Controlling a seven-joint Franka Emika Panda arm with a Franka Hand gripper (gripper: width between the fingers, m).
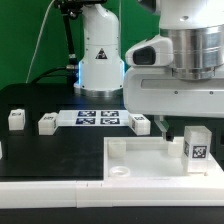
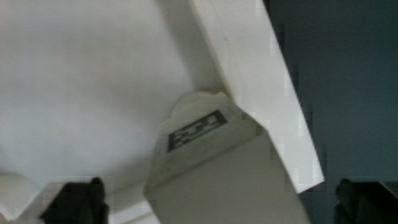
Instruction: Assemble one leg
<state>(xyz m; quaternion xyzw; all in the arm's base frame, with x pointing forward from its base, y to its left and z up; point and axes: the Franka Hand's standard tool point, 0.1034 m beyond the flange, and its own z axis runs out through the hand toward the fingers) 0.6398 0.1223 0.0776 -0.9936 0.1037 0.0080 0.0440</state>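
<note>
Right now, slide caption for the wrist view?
Open gripper over the small white tagged block leg at the large white square panel's edge.

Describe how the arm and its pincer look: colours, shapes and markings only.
The arm is glossy white with rounded housings. Its base carries a black triangular warning sticker with a blue glowing ring below it. Near the wrist, a silver-grey cylindrical section sits above a boxy white hand. The pincer has two slim silver-grey fingers with squared black tips.
</note>
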